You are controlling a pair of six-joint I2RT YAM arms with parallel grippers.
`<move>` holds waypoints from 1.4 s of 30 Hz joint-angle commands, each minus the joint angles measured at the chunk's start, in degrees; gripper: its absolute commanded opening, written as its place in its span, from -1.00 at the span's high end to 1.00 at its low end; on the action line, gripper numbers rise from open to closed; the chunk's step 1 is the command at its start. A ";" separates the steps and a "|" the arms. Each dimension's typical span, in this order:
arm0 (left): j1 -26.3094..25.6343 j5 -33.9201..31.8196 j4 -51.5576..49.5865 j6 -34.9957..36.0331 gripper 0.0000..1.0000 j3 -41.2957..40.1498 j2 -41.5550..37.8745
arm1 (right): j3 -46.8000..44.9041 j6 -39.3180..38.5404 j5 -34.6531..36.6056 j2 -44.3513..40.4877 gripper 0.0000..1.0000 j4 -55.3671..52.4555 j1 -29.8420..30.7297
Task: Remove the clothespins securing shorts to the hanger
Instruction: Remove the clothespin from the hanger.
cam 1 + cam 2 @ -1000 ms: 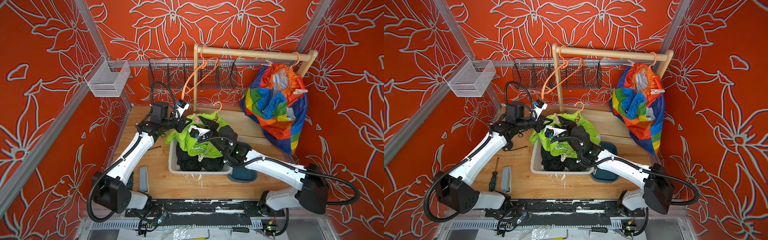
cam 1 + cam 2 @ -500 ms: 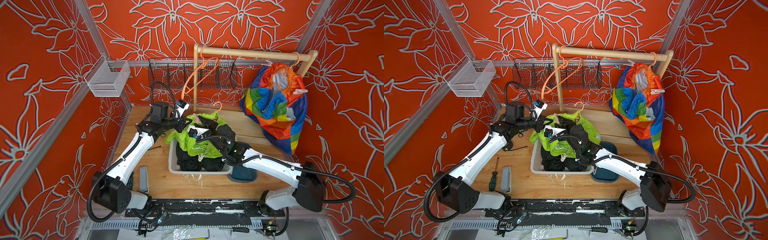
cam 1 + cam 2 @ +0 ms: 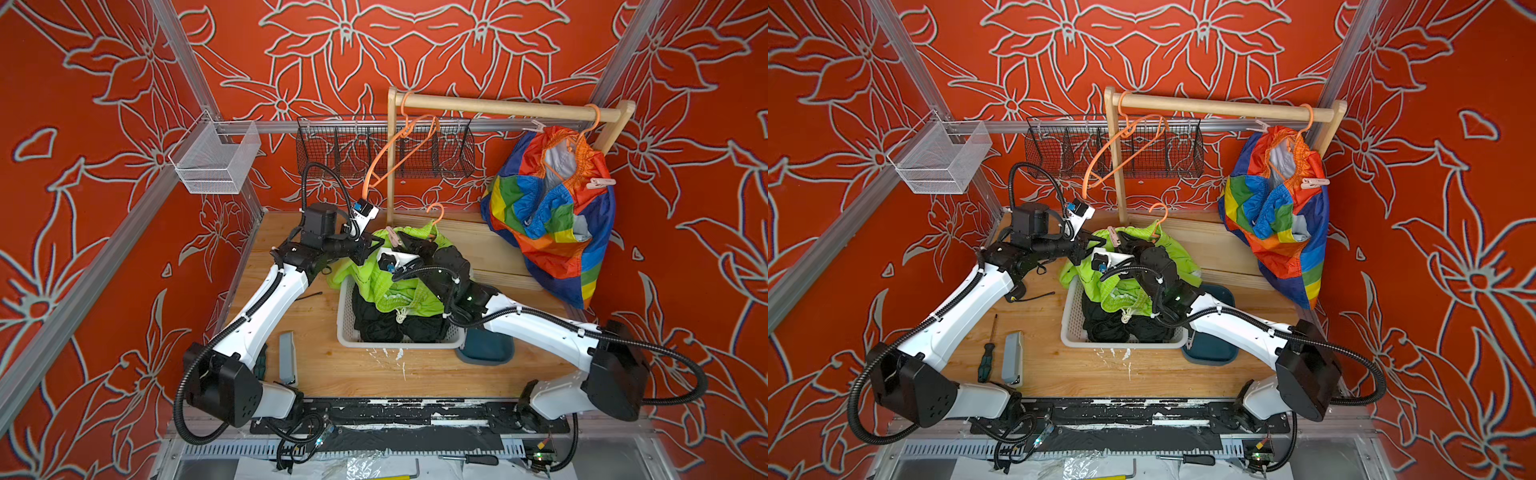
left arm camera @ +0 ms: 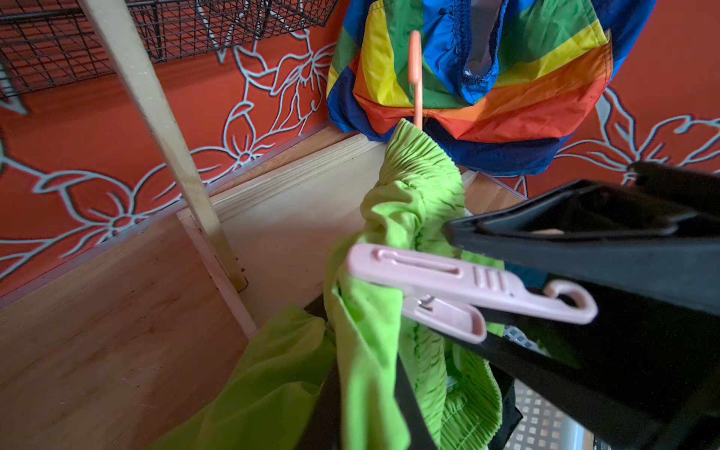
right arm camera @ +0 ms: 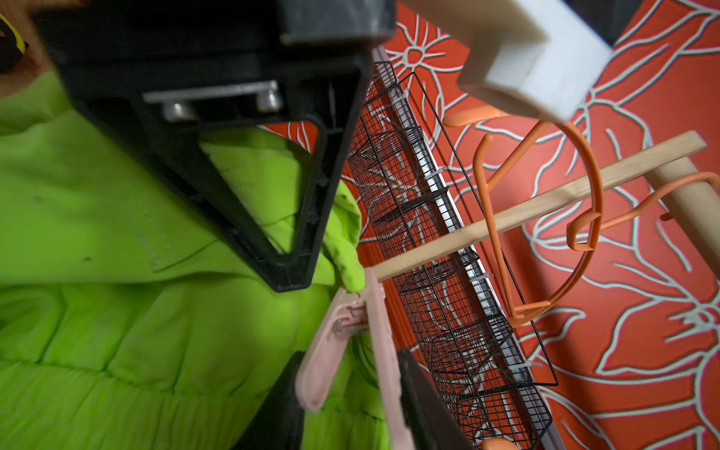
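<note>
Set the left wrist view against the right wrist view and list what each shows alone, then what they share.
Only the left wrist view: the rainbow shorts and a corner of the white laundry basket. Only the right wrist view: the empty orange hanger on the wooden rail. Both: the green shorts, the pink clothespin clipped on them and the black wire basket.

Both top views: bright, even light, sharp throughout, soft short shadows on the tabletop [image 3: 332, 374], wide-angle bowing outward from it toward the frame edges; wrist views: dimmer, brightest on the clothespin and other pale things, black fingers [image 5: 163, 163] nearest the lens blurred, pink clothespin [image 4: 448, 280] and lime shorts [image 4: 370, 350] crisp.
</note>
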 commanded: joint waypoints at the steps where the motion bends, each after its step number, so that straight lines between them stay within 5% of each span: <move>1: -0.36 1.27 1.83 0.14 1.00 1.44 -0.66 | 2.33 -0.48 -0.38 0.31 0.30 0.86 -0.32; 11: -0.36 1.20 1.84 0.14 1.00 1.44 -0.60 | 2.68 0.18 -0.55 0.32 0.54 -0.17 -0.45; 33: -0.27 0.77 1.94 0.10 1.00 1.27 -0.74 | 4.30 10.29 -5.88 -2.56 0.75 -6.75 -4.02; 35: -0.27 0.76 1.94 0.14 1.00 1.36 -0.67 | 4.14 9.90 -6.00 -2.80 0.60 -7.04 -4.02; 38: 0.07 0.90 2.01 0.00 1.00 1.45 -0.91 | 4.04 8.59 -6.36 -3.15 0.06 -8.81 -4.10; 42: 0.91 1.63 2.33 -0.61 1.00 1.53 -1.02 | 2.93 7.76 -6.69 -3.76 -0.16 -9.41 -4.17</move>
